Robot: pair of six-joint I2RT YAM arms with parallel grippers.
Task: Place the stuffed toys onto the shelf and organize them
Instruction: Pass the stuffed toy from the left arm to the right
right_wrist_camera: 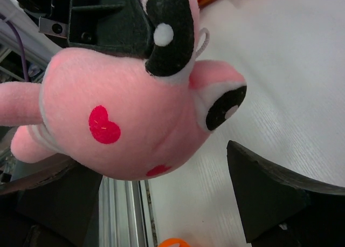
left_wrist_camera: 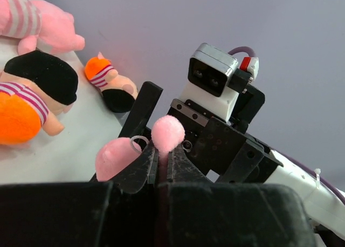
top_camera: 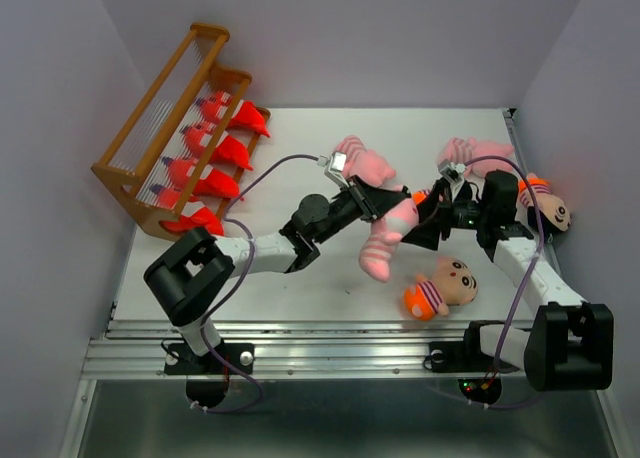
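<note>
Far left on my top view stands the shelf (top_camera: 118, 173), a stepped wooden rack with thin pale bars. Four red monsters (top_camera: 215, 158) sit in a row on its lowest tier, pointing out over the white table (top_camera: 300, 293). Moving right, my left gripper (top_camera: 380, 203) is pinched almost closed on a small pink tuft at the top of the pig (top_camera: 385, 240). The toy hangs from it over mid-table, head up by the fingers, striped body and feet trailing toward the near edge, and that line is its long axis. It is fuzzy plush with a round head, big black-and-white eyes and a red heart on the cheek, and I expect it to sag and swing rather than hold a pose. Just right of it, my right gripper (top_camera: 425, 216) faces in with its jaws spread wide and the head between the two dark fingers. I cannot tell whether either finger touches it. As I judge it, the next move turns on this: the shelf lies well off to the pig's left, on the left arm's side, so that arm is the nearer carrier. Loose on the table are a second pig (top_camera: 362, 163) behind the left gripper, a third pig (top_camera: 478, 153) at the back right, and three dolls (top_camera: 445, 288) with dark hair and orange bottoms.
</note>
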